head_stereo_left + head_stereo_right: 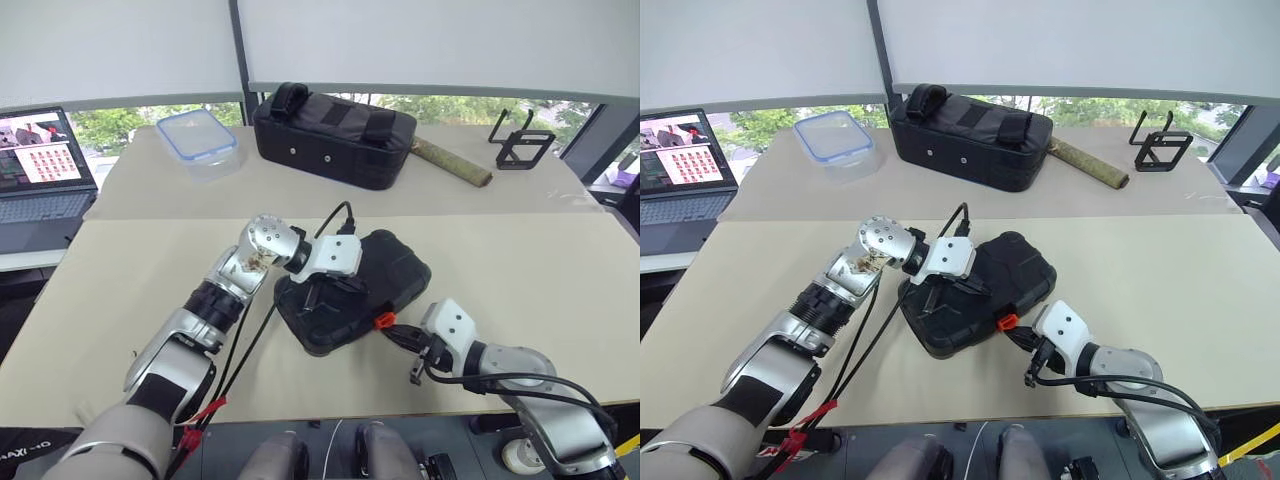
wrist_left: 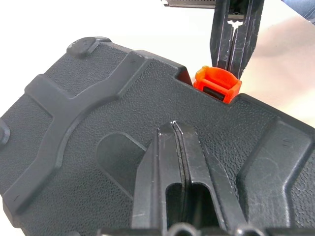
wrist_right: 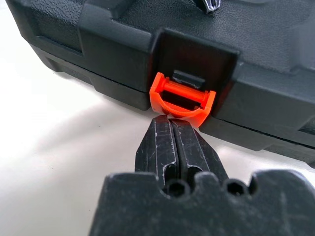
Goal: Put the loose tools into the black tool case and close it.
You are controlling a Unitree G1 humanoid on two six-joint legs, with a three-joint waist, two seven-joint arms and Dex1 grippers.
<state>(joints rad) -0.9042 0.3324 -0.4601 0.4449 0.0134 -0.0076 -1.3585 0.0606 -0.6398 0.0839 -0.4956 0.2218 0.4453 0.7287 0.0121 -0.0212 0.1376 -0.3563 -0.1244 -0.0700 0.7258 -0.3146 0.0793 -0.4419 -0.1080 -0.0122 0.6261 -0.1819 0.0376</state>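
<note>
The black tool case [image 1: 395, 262] lies on the beige table with its lid down. My left gripper [image 1: 314, 296] is shut, its fingertips [image 2: 175, 129] resting on the textured lid. My right gripper [image 3: 170, 121] is shut too, its tips right at the lower edge of the orange latch [image 3: 182, 100] on the case's near side; whether they press on it I cannot tell. The left wrist view shows that latch [image 2: 217, 83] sticking out from its recess, with the right gripper's fingers [image 2: 235, 34] just behind it. The loose tools are out of view.
A larger black fabric bag [image 1: 335, 135] stands at the back, with a clear blue-rimmed box [image 1: 197, 140] to its left. A bark-covered stick [image 1: 452, 163] and a black frame [image 1: 522, 146] lie at the back right. A laptop [image 1: 40, 175] sits far left.
</note>
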